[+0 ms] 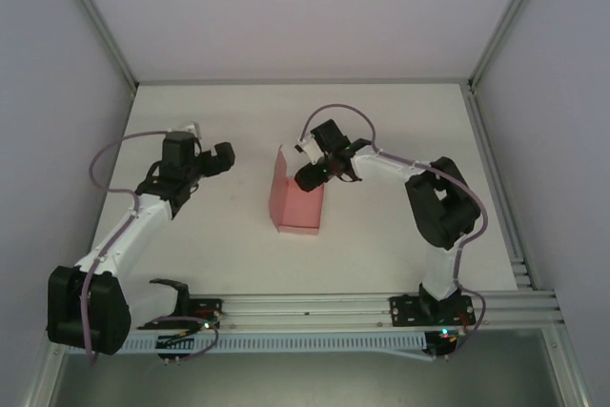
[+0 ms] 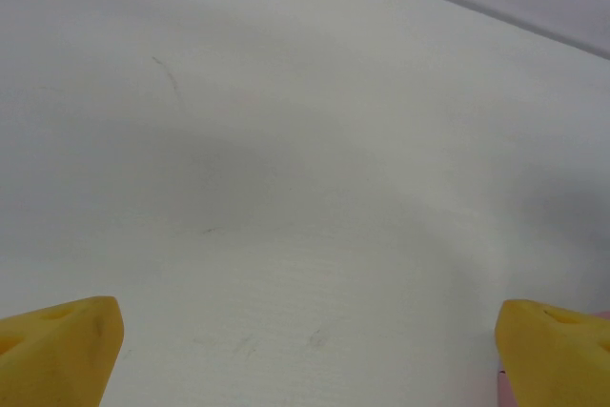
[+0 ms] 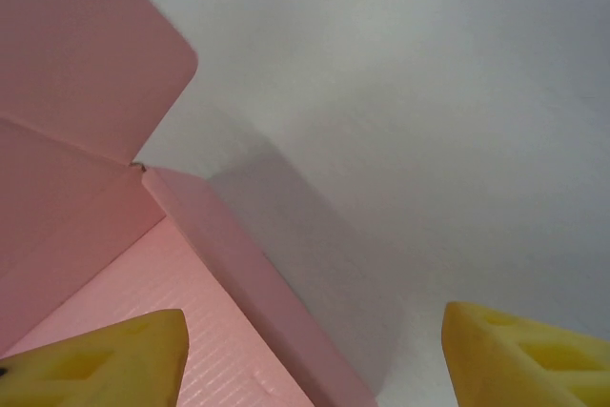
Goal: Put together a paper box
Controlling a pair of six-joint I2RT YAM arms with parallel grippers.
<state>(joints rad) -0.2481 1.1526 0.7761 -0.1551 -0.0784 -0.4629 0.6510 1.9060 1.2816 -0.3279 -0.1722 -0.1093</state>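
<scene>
Top external: on the white table (image 1: 400, 121), around the middle, the paper box (image 1: 297, 207), half folded, with its left wall upright. Over its far right edge, the right gripper (image 1: 313, 176); well apart to the left, the left gripper (image 1: 225, 157).

Left wrist: yellow fingertips (image 2: 57, 350) spread wide over bare table.

Right wrist: fingertips (image 3: 105, 359) spread wide too, holding nothing, one above the pink card, the other above table.

paper box (image 3: 205, 302): thin matt card, finely ribbed | table (image 1: 381, 235): smooth matt white | rail (image 1: 315, 304): bare metal
</scene>
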